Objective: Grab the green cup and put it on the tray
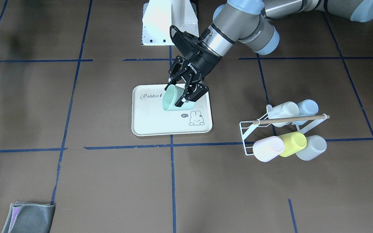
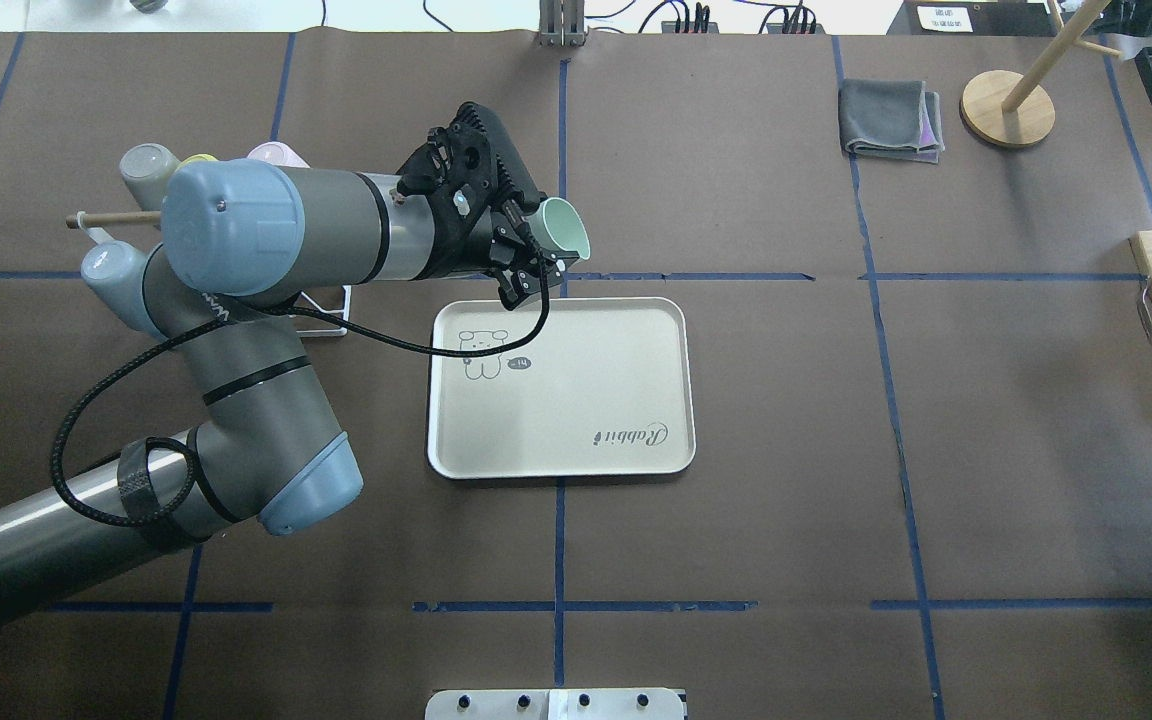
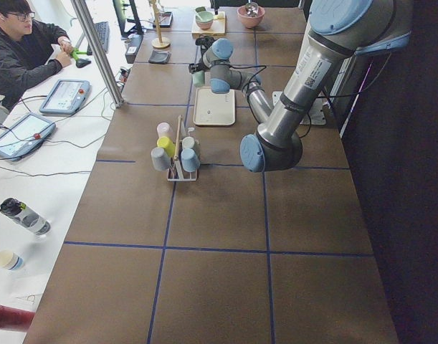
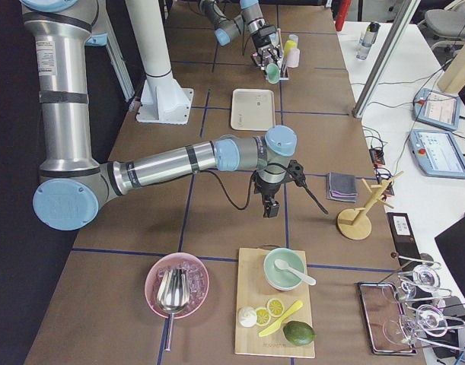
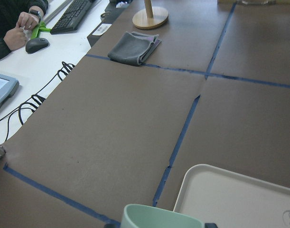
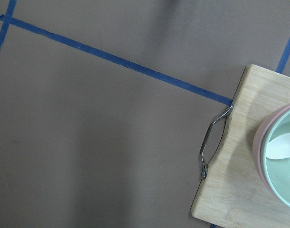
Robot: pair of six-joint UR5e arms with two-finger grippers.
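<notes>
While the left gripper (image 1: 180, 96) grips the green cup (image 1: 173, 101), the front view shows that cup tilted, its mouth turned toward the lettered corner of the tray (image 1: 160, 124), above the tray's edge farthest from the robot's base; whether it touches the tray is unclear. A rack (image 1: 283, 129) of cups stands off the tray's short edge. From overhead, the cup sits clear of the table beside the tray's bunny corner. In the right side view, the right gripper (image 4: 272, 199) hangs over bare table, and I cannot tell how wide it stands. The left wrist view catches the cup's rim at the bottom edge, a tray corner beside it, and a cloth (image 5: 133, 47) far off. The right wrist view shows a board (image 6: 230, 190) with a bowl (image 6: 280, 161) on it.
</notes>
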